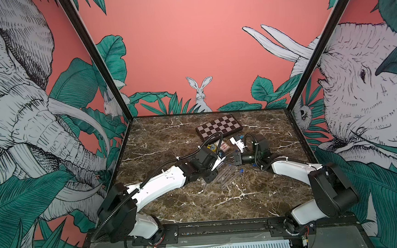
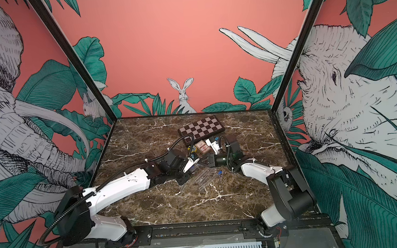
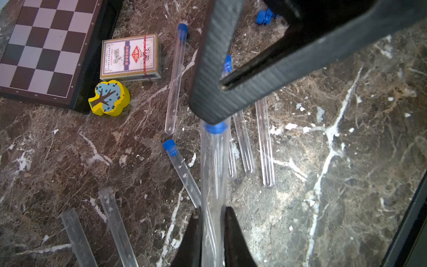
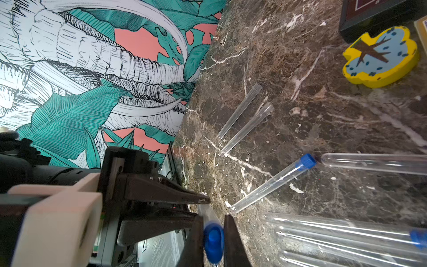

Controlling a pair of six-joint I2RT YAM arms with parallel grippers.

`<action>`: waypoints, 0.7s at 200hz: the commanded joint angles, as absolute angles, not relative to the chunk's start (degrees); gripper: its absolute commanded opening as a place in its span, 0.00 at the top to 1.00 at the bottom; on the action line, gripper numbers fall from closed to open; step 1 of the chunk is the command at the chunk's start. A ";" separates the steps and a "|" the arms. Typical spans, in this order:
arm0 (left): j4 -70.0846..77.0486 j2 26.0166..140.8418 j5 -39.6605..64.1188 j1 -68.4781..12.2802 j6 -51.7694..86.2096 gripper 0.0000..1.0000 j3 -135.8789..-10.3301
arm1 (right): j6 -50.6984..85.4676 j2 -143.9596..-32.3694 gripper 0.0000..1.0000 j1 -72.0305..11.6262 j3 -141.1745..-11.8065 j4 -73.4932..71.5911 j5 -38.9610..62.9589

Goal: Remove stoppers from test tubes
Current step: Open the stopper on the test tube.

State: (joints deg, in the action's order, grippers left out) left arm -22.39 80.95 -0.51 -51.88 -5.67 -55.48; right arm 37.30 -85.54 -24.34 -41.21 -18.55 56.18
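Observation:
My left gripper (image 3: 212,210) is shut on a clear test tube (image 3: 213,166), held above the marble. A blue stopper (image 4: 213,240) sits in the tube's far end, and my right gripper (image 4: 213,222) is shut on it. In both top views the two grippers (image 1: 221,160) (image 1: 236,159) meet tip to tip mid-table. Several more stoppered tubes (image 3: 176,76) (image 3: 182,173) lie on the marble. Several open tubes (image 3: 265,143) (image 3: 115,226) lie there too. Loose blue stoppers (image 3: 264,16) lie beyond the right gripper's fingers (image 3: 231,69).
A folded chessboard (image 1: 218,128) lies at the back of the marble table (image 1: 198,201). A card box (image 3: 130,57) and a yellow tree-shaped block (image 3: 108,98) lie just in front of it. Painted walls close in the left, right and back.

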 commanded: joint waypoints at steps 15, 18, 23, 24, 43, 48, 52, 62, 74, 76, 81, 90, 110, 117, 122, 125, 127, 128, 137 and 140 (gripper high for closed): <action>-28.39 81.40 -3.97 -51.24 -5.86 0.93 -55.94 | 37.23 -83.61 0.99 -22.48 -42.74 -19.90 55.72; -28.43 81.39 -3.98 -51.24 -5.96 0.93 -55.90 | 36.94 -83.59 0.99 -22.49 -42.72 -19.37 55.61; -28.39 81.47 -4.10 -51.24 -5.97 0.93 -55.90 | 36.12 -83.52 0.99 -22.50 -43.04 -18.14 55.30; -28.39 81.52 -4.12 -51.24 -5.93 0.93 -55.90 | 35.95 -83.55 0.99 -22.50 -43.10 -17.86 55.16; -28.69 81.82 -4.23 -51.24 -6.03 0.93 -56.07 | 33.42 -83.28 0.99 -22.42 -43.77 -14.35 54.19; -28.74 81.91 -4.28 -51.24 -6.00 0.93 -56.06 | 33.40 -83.33 0.99 -22.29 -43.80 -14.32 54.29; -28.67 81.91 -4.22 -51.24 -5.97 0.93 -56.07 | 33.40 -83.34 0.99 -22.30 -43.77 -14.26 54.31; -28.63 81.92 -4.22 -51.24 -5.97 0.93 -56.03 | 33.40 -83.32 0.99 -22.26 -43.77 -14.33 54.26; -28.57 81.91 -4.24 -51.24 -5.92 0.93 -56.00 | 33.62 -83.41 1.00 -22.19 -43.68 -14.73 54.49; -28.56 81.91 -4.29 -51.24 -5.94 0.93 -55.99 | 33.72 -83.34 0.99 -22.11 -43.62 -14.93 54.54; -28.65 82.00 -4.24 -51.24 -5.94 0.93 -55.99 | 34.26 -83.40 1.00 -22.15 -43.40 -15.74 54.66; -28.63 82.06 -4.32 -51.24 -5.93 0.93 -55.99 | 35.50 -83.38 1.00 -21.88 -43.04 -17.48 55.14; -28.64 81.91 -4.34 -51.24 -5.92 0.93 -55.90 | 37.03 -83.24 1.00 -21.50 -42.59 -19.81 55.88; -28.64 81.91 -4.36 -51.24 -5.93 0.93 -55.90 | 37.12 -83.15 1.00 -21.52 -42.68 -19.85 55.99; -28.63 81.94 -4.39 -51.23 -5.87 0.93 -55.90 | 37.11 -83.07 1.00 -21.45 -42.64 -19.86 55.98; -28.63 81.93 -4.33 -51.19 -5.88 0.93 -55.90 | 37.11 -83.06 1.00 -21.45 -42.63 -19.86 55.94; -28.65 81.92 -4.31 -51.23 -5.91 0.93 -55.90 | 37.14 -83.06 1.00 -21.38 -42.63 -19.80 55.97; -28.65 81.92 -4.35 -51.23 -5.85 0.93 -55.85 | 37.11 -83.01 1.00 -21.37 -42.63 -19.79 55.98; -28.63 81.92 -4.32 -51.24 -5.86 0.93 -55.85 | 37.08 -82.99 1.00 -21.25 -42.65 -19.52 55.90; -28.65 81.91 -4.35 -51.24 -5.79 0.93 -55.88 | 36.96 -82.89 1.00 -21.19 -42.62 -19.28 55.80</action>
